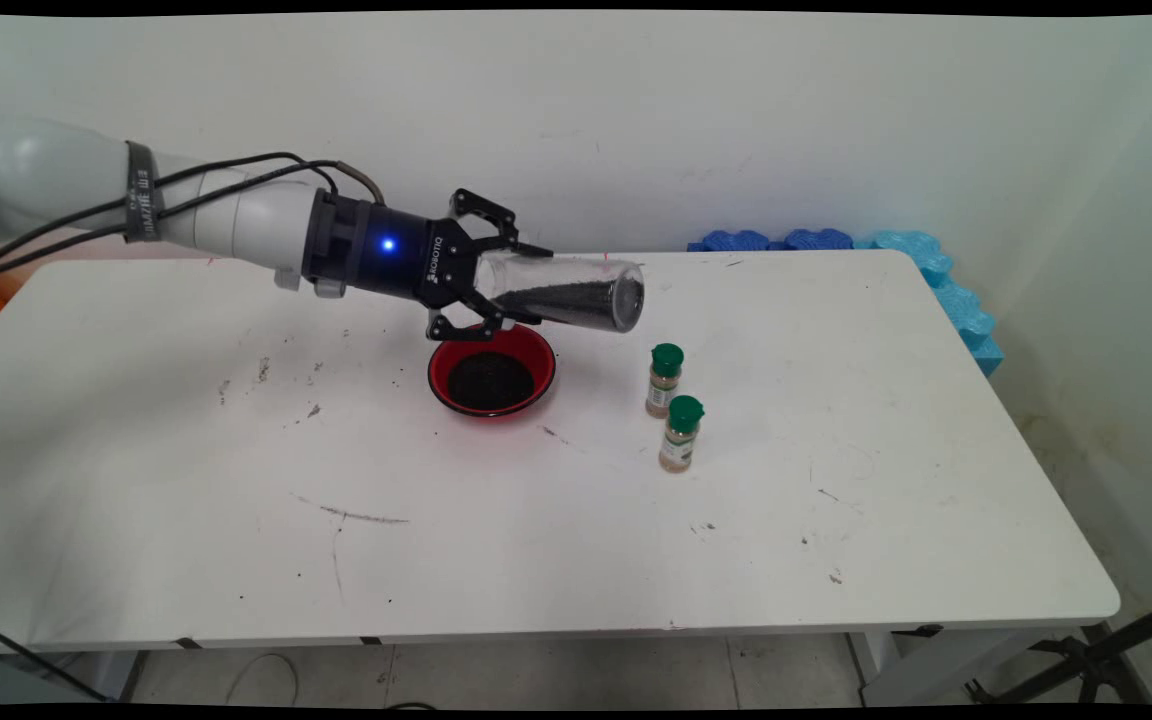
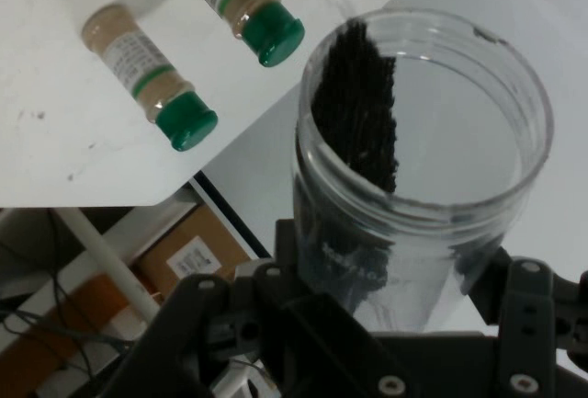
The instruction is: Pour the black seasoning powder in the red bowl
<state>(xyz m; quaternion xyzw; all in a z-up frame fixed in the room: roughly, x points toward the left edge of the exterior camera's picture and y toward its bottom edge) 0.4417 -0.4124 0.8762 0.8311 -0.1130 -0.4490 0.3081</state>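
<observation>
gripper (image 1: 504, 283): jaws closed on clear jar (image 1: 576, 290), held sideways above table (image 1: 186, 480), mouth pointing left
jar: dark grains lying along its lower side
red bowl (image 1: 492, 371): just below gripper, dark grains inside
spice bottles: 2, green caps, upright, right of bowl – far one (image 1: 664, 380), near one (image 1: 681, 433)

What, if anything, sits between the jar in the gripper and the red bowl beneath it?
Nothing visible. The gripper holds the clear jar on its side above the red bowl, its base past the bowl's right rim. The two spice bottles stand off to the right.
</observation>
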